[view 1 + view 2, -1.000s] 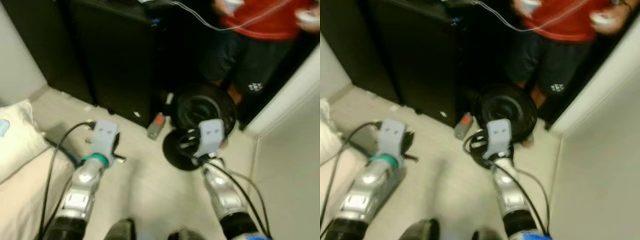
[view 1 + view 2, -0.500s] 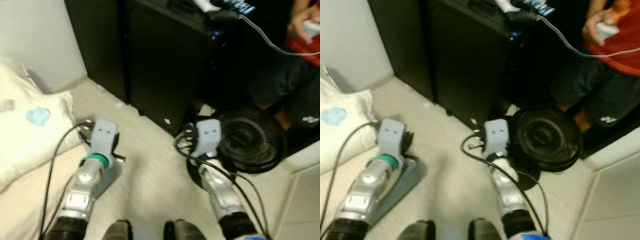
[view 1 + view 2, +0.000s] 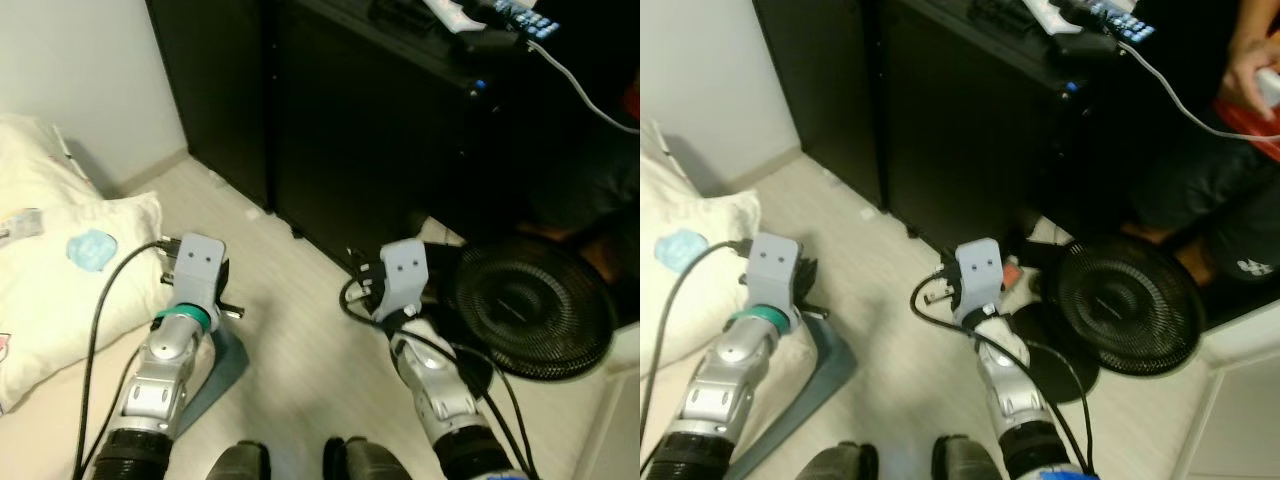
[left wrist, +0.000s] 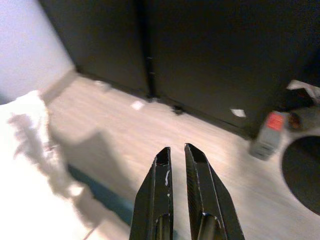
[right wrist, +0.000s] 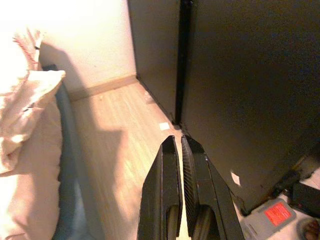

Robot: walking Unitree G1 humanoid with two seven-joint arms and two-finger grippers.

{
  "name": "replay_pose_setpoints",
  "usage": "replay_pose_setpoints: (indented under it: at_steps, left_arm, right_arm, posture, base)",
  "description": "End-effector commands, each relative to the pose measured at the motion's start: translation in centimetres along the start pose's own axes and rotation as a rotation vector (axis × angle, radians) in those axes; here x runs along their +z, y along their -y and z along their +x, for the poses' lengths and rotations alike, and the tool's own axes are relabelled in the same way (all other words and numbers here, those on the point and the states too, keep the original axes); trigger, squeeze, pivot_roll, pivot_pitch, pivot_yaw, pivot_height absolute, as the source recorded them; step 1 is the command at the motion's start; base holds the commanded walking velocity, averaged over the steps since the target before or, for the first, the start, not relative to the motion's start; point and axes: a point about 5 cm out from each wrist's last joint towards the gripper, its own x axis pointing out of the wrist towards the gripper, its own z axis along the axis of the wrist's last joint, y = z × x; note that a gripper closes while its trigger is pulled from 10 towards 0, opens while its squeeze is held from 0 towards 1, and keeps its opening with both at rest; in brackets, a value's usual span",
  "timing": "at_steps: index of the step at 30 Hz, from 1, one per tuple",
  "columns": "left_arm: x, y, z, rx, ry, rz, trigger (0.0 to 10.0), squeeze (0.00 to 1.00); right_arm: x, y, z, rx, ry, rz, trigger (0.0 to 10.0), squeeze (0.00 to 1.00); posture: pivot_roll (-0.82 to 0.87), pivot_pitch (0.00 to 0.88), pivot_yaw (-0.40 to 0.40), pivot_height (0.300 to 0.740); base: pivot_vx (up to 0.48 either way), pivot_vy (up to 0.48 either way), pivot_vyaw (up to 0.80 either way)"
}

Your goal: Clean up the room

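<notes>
Two claws, left claw (image 4: 175,150) and right claw (image 5: 177,141), hang empty with fingers nearly together above the floor (image 3: 300,330), so a good approach is stepping squarely toward the grey red-labelled box (image 4: 268,134) lying against the black cabinet's (image 3: 380,130) base, beside the fan (image 3: 530,305), before reaching.

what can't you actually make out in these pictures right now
- Grey box with red label: the label is too blurred to read in the left wrist view.
- Floor fan: the right arm hides part of its round base in the head views.
- Person: cut off by the frame's edge; only a hand and clothing show.
- Items on the black cabinet: cropped at the top edge and too small to identify.
</notes>
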Motion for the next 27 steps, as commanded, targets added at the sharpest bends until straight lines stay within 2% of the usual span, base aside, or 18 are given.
replay_pose_setpoints:
  at_steps: [1, 21, 27]
  left_arm:
    - [-0.8, 0.5, -0.2, -0.017, -0.035, -0.010, 10.0, 0.00]
    - [-0.6, 0.6, -0.2, -0.029, -0.026, -0.027, 10.0, 0.00]
    - [-0.6, 0.7, -0.2, -0.032, -0.030, -0.022, 10.0, 0.00]
  right_arm:
    - [-0.6, 0.3, -0.5, -0.008, -0.024, 0.010, 10.0, 0.00]
    - [-0.5, -0.1, -0.5, 0.022, -0.020, 0.004, 10.0, 0.00]
    - [-0.4, -0.8, -0.7, 0.072, -0.006, 0.026, 10.0, 0.00]
  posture:
    - [-0.01, 0.084, 0.004, 0.740]
    - [-0.01, 0.082, 0.006, 0.740]
    - [-0.01, 0.086, 0.009, 0.740]
  base:
    - [0.000, 0.000, 0.49]
    - [0.000, 0.000, 0.78]
    - [0.000, 0.000, 0.78]
